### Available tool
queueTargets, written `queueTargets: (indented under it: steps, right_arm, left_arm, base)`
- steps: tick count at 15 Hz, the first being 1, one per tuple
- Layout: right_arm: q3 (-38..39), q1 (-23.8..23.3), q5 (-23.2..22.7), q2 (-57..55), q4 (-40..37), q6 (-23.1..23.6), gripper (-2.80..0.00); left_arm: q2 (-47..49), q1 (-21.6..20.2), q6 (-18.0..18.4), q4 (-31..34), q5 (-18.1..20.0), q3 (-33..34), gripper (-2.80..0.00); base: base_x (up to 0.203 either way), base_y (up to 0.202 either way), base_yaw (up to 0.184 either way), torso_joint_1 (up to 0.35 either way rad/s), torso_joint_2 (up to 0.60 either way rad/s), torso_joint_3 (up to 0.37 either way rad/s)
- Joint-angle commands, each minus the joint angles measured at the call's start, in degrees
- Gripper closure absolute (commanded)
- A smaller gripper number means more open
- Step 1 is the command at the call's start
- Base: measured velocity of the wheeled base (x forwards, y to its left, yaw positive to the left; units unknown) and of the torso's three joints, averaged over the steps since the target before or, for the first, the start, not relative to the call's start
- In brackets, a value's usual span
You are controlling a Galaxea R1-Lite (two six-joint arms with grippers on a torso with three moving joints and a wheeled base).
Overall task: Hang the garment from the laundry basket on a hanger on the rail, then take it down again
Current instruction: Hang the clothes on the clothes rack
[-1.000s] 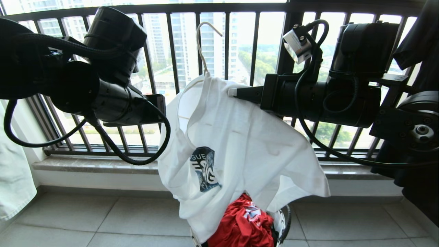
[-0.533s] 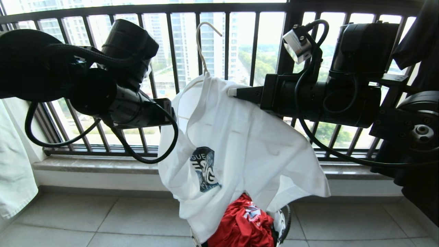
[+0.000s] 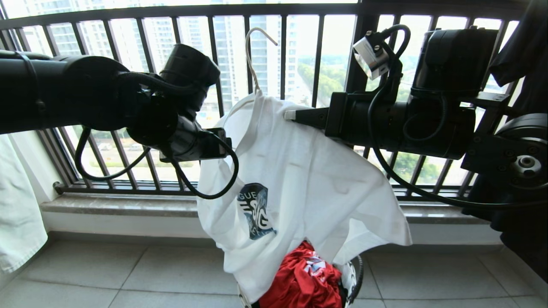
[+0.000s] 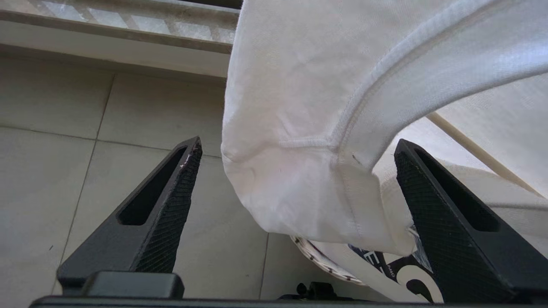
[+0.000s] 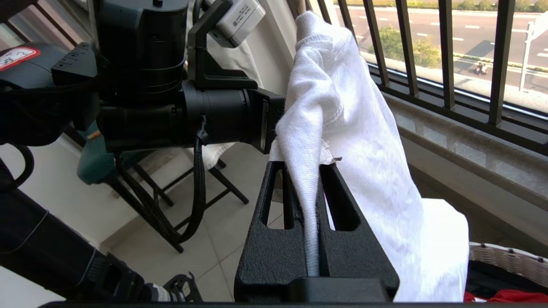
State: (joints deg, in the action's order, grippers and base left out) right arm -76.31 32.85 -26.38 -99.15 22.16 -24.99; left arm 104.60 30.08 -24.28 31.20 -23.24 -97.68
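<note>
the right end effector is pinching the shirt over the hanger, above the basket. the left end effector is standing open around the shirt's shoulder seam. closing on too little cloth risks tugging the shirt off. one shirt, one hanger, one red garment.

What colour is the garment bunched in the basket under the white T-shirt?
Red garment, with a small white printed patch; the head view shows it best.

the garment hangs on the hanger above the laundry basket, between both grippers, before the railing.
</note>
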Motion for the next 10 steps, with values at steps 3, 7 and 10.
queueTargets:
  steps: [3,7,10]
  right_arm:
    - [0.0,-0.1,-0.2,0.3,0.2,-0.2,0.00]
    - [0.0,-0.1,-0.2,0.3,0.2,-0.2,0.00]
    - [0.0,-0.1,-0.2,0.4,0.2,-0.2,0.00]
  left_arm:
    - [2.5,-1.0,-0.5,0.1,-1.0,-0.2,-2.80]
    - [2.4,-1.0,-0.6,0.1,-2.1,0.0,0.00]
    - [2.5,-1.4,-0.6,0.2,-2.2,0.3,0.00]
  base:
    - [0.000,0.000,0.000,0.000,0.00,0.000]
    - [0.000,0.000,0.000,0.000,0.00,0.000]
    - [0.000,0.000,0.000,0.000,0.00,0.000]
